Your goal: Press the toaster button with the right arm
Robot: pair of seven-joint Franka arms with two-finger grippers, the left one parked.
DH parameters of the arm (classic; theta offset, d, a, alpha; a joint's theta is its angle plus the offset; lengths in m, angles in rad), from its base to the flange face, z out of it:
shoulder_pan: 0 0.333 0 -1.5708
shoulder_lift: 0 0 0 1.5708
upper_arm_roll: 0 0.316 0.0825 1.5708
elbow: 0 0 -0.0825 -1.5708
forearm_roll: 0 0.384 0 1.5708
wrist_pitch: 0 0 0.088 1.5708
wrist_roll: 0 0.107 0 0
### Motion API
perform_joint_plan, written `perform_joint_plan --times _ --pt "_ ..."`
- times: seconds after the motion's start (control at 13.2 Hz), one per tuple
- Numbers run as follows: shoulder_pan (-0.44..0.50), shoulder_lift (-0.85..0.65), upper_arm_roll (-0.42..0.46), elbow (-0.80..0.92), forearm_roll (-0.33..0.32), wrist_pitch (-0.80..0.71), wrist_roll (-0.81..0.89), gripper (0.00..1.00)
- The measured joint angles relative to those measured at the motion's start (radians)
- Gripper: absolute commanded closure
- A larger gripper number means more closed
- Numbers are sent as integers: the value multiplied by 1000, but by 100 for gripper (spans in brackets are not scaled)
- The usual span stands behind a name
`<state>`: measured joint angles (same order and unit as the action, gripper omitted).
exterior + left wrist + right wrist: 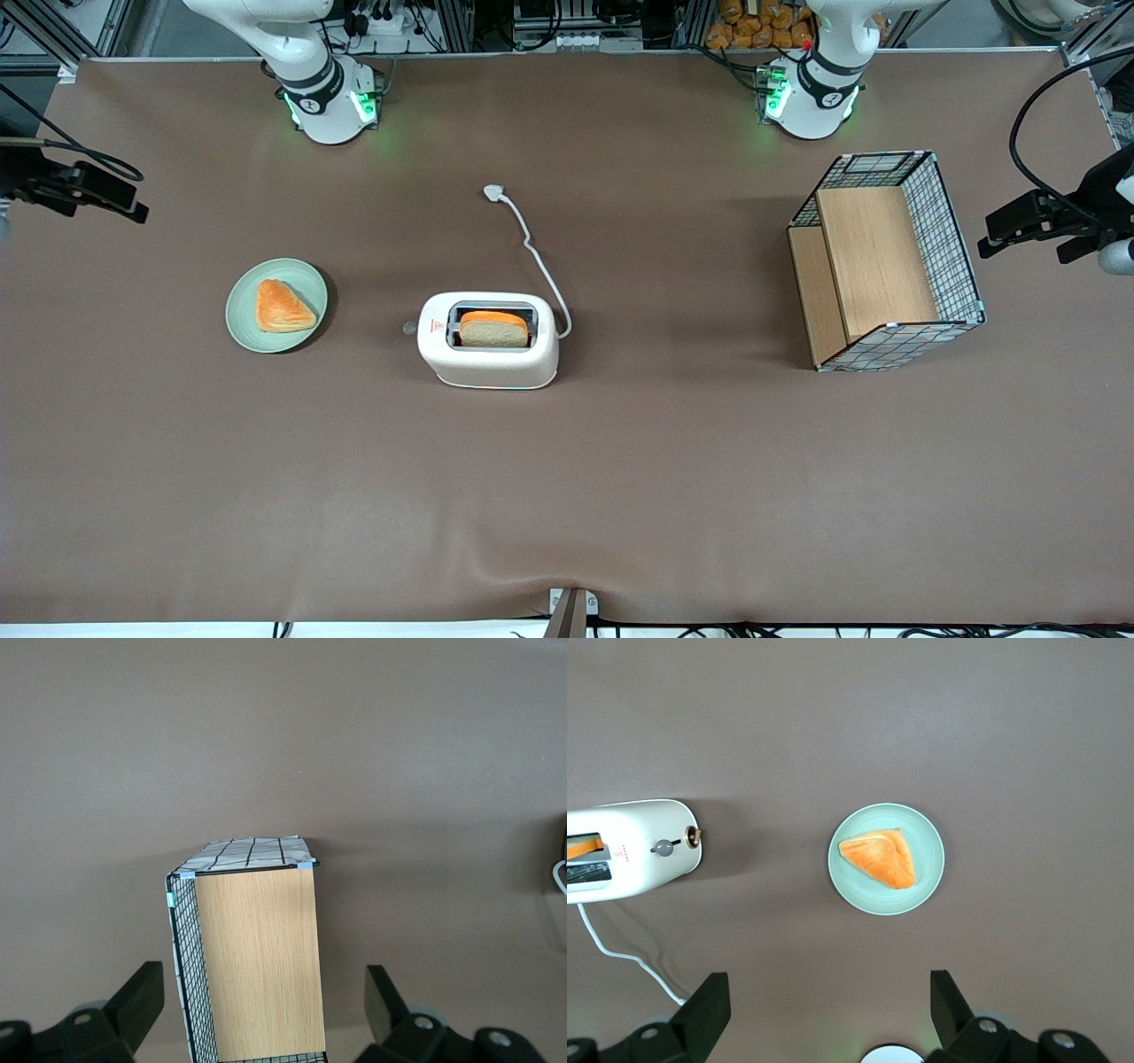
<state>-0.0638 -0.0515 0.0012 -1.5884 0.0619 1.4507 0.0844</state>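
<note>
While my right arm's black two-finger gripper (829,1010) hangs high with jaws apart above the green plate (926,881), the small white rounded toaster (488,341) sits mid-surface, its tiny grey round button (662,847) facing the plate, toward my working arm's end.

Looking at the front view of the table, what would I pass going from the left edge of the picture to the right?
The gripper with its fingers open at the working arm's end → green plate with a pastry → toaster button → toaster holding bread → wire basket.
</note>
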Motion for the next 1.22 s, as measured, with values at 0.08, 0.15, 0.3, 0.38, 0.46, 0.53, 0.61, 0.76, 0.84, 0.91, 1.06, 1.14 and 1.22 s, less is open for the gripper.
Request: perform_joint_plan --times 0.08,0.15,0.3,0.38,0.46,0.53,0.61,0.76,0.84,0.91,1.06,1.14,1.22 --pt "0 2 -1 6 -1 -5 0 0" --pt "-1 5 -2 8 -2 -7 0 0" --pt "-10 15 -6 8 -4 -7 -4 0" --pt "-12 20 -7 8 -4 -7 -7 0" --pt "-12 25 -6 8 -4 -7 -8 0" --pt "-11 27 -3 8 -4 -7 -8 0" --pt "-11 30 -2 8 -5 -7 -8 0" --pt "-11 33 0 9 -6 -7 -10 0" --pt "-11 33 2 10 -7 -7 -10 0" --pt "-11 33 3 14 -7 -12 -10 0" --pt "-11 33 4 34 -7 -42 -10 0" --pt "-11 33 4 51 -7 -61 -10 0" --pt "-11 33 4 66 -7 -74 -10 0"
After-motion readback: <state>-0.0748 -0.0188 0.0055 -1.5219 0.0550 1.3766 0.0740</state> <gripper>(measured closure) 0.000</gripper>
